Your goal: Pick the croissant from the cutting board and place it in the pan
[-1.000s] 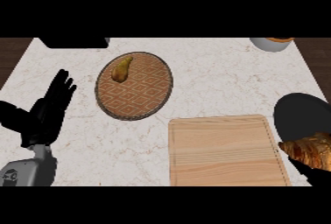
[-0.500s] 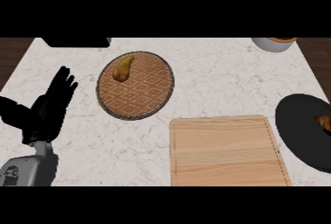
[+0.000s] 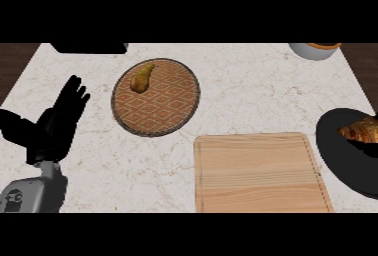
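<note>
Head view: croissant [image 3: 360, 133] in pan [image 3: 343, 160], far from left hand [image 3: 52, 127] fingers [image 3: 71, 97].

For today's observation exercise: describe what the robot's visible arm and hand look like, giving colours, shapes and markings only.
Only the left arm shows. The left hand is plain black, with long slender fingers and a thumb. It joins a narrow grey wrist that widens into a rounded grey forearm, which carries a small dark marking. No cables show.

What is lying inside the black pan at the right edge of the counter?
The croissant lies in the pan, near its upper right side. The picture's right edge cuts off part of both, so the rest of the pan's inside cannot be seen.
</note>
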### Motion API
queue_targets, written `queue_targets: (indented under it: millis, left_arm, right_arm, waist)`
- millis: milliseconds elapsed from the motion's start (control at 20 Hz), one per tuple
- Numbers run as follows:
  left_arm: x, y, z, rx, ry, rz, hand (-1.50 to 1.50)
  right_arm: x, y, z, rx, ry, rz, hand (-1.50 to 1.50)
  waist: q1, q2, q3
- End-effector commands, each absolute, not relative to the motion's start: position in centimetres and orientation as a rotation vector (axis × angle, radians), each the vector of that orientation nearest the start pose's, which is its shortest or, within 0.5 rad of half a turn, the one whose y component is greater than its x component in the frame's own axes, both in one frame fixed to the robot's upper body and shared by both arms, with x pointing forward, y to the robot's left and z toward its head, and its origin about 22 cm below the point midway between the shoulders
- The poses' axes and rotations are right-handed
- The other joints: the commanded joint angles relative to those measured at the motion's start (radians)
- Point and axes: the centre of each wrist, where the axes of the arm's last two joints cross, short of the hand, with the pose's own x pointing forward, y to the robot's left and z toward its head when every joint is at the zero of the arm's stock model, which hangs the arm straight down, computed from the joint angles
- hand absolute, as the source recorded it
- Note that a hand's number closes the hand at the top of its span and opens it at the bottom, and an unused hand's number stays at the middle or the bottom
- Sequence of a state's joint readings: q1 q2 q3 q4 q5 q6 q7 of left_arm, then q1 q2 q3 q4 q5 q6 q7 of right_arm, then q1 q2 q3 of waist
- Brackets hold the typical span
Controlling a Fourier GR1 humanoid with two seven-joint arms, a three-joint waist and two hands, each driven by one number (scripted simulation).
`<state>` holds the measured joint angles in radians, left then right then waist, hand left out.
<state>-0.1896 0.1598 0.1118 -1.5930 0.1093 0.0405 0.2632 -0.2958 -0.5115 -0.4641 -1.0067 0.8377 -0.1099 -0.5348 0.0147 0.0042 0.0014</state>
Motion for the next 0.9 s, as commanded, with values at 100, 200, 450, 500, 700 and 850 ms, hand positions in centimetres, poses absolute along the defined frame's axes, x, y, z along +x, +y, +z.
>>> queue_targets:
  millis: [100, 200, 450, 500, 700, 850]
  left_arm:
    - [28.8, 26.6, 6.6, 0.071, -1.54, 0.034, 0.0]
    - [27.7, 25.5, 5.8, 0.068, -1.515, 0.034, 0.0]
    - [28.0, 26.3, 5.9, 0.079, -1.54, 0.016, 0.0]
    - [28.1, 27.0, 5.5, 0.085, -1.524, 0.025, 0.0]
    - [28.2, 27.1, 6.9, 0.087, -1.516, 0.016, 0.0]
    - [29.2, 25.9, 7.6, 0.07, -1.526, 0.058, 0.0]
  right_arm:
    - [29.2, -47.5, 2.0, -1.055, -1.344, 0.688, 1.5]
    - [28.7, -47.3, 0.1, -1.035, -1.245, 0.704, -1.5]
    - [28.0, -48.0, -2.2, -0.925, -1.281, 0.726, -1.5]
    - [27.5, -48.7, -2.0, -0.898, -1.321, 0.688, -1.5]
    - [27.9, -51.0, 1.3, -0.85, -1.501, 0.525, -1.5]
    - [26.4, -52.2, 0.9, -0.774, -1.571, 0.353, -1.5]
  waist:
    - [0.01, 0.006, 0.001]
    - [0.014, 0.004, 0.001]
    - [0.01, 0.005, 0.002]
    - [0.009, 0.005, 0.002]
    - [-0.002, -0.001, 0.001]
    - [-0.007, 0.001, 0.002]
